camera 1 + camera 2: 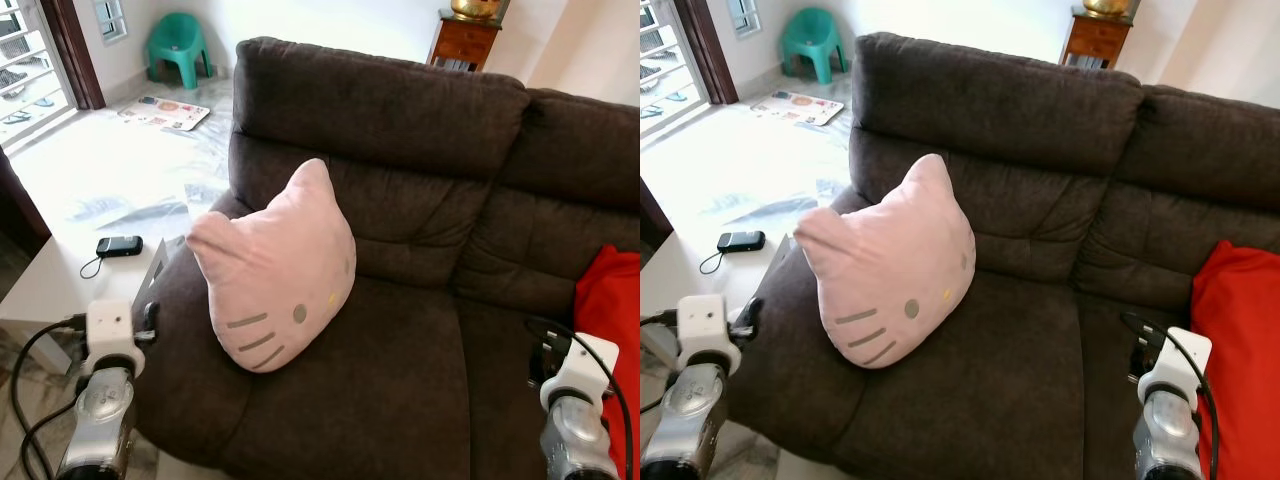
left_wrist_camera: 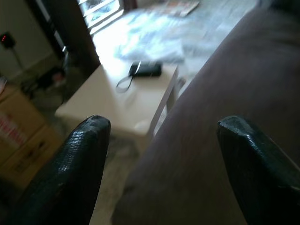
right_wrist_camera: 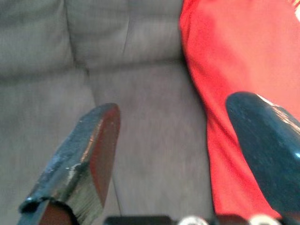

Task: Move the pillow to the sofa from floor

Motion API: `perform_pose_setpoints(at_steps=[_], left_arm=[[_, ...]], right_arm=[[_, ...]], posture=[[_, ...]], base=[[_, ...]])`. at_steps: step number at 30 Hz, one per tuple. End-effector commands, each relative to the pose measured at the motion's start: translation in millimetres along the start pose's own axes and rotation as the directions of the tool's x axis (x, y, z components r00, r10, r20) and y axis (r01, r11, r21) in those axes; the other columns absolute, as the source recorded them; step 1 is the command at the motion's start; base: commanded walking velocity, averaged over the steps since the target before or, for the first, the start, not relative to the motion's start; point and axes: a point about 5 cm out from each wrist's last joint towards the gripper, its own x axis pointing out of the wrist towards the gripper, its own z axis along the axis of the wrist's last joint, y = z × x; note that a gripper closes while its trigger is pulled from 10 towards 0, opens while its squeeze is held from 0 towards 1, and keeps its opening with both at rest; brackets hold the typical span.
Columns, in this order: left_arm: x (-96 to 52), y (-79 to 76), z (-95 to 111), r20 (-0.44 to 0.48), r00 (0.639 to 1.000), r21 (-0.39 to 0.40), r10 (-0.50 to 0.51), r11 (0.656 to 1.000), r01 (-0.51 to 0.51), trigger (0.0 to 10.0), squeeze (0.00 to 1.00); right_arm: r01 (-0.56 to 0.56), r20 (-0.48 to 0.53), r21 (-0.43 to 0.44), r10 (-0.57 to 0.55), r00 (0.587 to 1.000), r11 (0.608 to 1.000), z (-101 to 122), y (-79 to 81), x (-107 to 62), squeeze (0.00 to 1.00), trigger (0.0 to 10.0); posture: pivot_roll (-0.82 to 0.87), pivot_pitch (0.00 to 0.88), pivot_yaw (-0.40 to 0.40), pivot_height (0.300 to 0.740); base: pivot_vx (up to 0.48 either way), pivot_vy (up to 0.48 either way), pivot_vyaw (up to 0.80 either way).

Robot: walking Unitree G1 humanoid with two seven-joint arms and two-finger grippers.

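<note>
The pink cat-face pillow (image 1: 275, 270) sits on the seat of the dark brown sofa (image 1: 400, 130), leaning against the backrest and the armrest on the robot's left, its two ear corners pointing up and its whiskers and nose facing outward. No gripper touches it.

The left gripper (image 2: 161, 140) hangs ahead of and below the pillow's left edge, over the outer side of the sofa armrest; its two black fingers (image 2: 82, 154) stand wide apart with nothing between them. Beyond those fingers lies a white side table (image 2: 117, 101) with a small black device (image 1: 119, 245) and its cord on top.

The right gripper (image 3: 187, 136) hovers over the seat well to the right of the pillow, fingers spread wide and empty. A red cushion (image 1: 1240, 340) lies just beside it, one finger over the red fabric and the other over the brown seat.

Farther off, past the left gripper, a bright tiled floor (image 1: 110, 170) carries a flat printed mat (image 1: 165, 112) and a green plastic chair (image 1: 180, 45). A wooden cabinet (image 1: 465, 40) stands behind the sofa back.
</note>
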Motion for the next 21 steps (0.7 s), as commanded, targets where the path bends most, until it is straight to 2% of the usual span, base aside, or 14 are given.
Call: perform_pose_setpoints(at_steps=[1, 2, 4, 6, 10, 12, 13, 16, 21], left_arm=[[-3.8, -1.5, -15, -0.068, 0.998, 0.018, -0.001, 1.0, 0.002, 10.0, 0.0], [-7.0, -6.7, -28, -0.135, 0.99, 0.025, -0.038, 0.999, 0.042, 10.0, 0.0], [-10.4, -14.4, -38, -0.176, 0.98, 0.02, -0.093, 0.995, 0.098, 10.0, 0.0], [-13.0, -18.3, -45, -0.215, 0.969, -0.005, -0.123, 0.992, 0.125, 10.0, 0.0], [-17.2, -15.6, -61, -0.31, 0.943, 0.003, -0.122, 0.992, 0.13, 10.0, 0.0], [-23.3, -10.2, -75, -0.403, 0.909, -0.017, -0.105, 0.994, 0.107, 10.0, 0.0], [-23.3, -10.2, -75, -0.403, 0.909, -0.017, -0.105, 0.994, 0.107, 10.0, 0.0], [-32.2, -9.4, -89, -0.477, 0.871, -0.05, -0.119, 0.993, 0.108, 10.0, 0.0], [-39.4, -8.6, -99, -0.528, 0.841, -0.083, -0.117, 0.993, 0.086, 10.0, 0.0]], right_arm=[[-0.004, -0.077, -0.025, 0.002, 0.997, 1.0, -16, -3.2, -4.3, 0.0, 10.0], [0.001, -0.149, -0.035, -0.006, 0.989, 0.999, -33, -6.5, -10.4, 0.0, 10.0], [0.014, -0.242, -0.086, -0.034, 0.97, 0.996, -53, -12.9, -18.3, 0.0, 10.0], [0.025, -0.3, -0.074, -0.046, 0.953, 0.997, -66, -16.4, -24.8, 0.0, 10.0], [0.002, -0.401, -0.047, -0.021, 0.916, 0.999, -91, -13.0, -39.1, 0.0, 10.0], [-0.02, -0.454, -0.038, 0.001, 0.891, 0.999, -106, -8.4, -49.1, 0.0, 10.0], [-0.02, -0.454, -0.038, 0.001, 0.891, 0.999, -106, -8.4, -49.1, 0.0, 10.0], [0.001, -0.485, 0.007, 0.003, 0.875, 1.0, -116, -4.6, -56.3, 0.0, 10.0], [-0.021, -0.481, 0.032, 0.034, 0.876, 0.999, -118, 1.0, -58.5, 0.0, 10.0]], posture=[[0.09, 0.0, -0.111, 0.74], [0.09, 0.0, -0.11, 0.74], [0.09, 0.0, -0.106, 0.74], [0.09, 0.0, -0.098, 0.74], [0.07, 0.0, -0.082, 0.74], [0.07, 0.0, -0.066, 0.74], [0.07, 0.0, -0.066, 0.74], [0.05, 0.0, -0.037, 0.74], [0.02, 0.0, -0.018, 0.74]], base=[[0.0, 0.0, 0.0], [0.0, 0.0, 0.0], [0.0, 0.0, 0.0], [0.0, 0.0, 0.0], [0.0, 0.0, 0.0], [0.0, 0.0, 0.0], [0.0, 0.0, 0.0], [0.0, 0.0, 0.0], [0.0, 0.0, 0.0]])
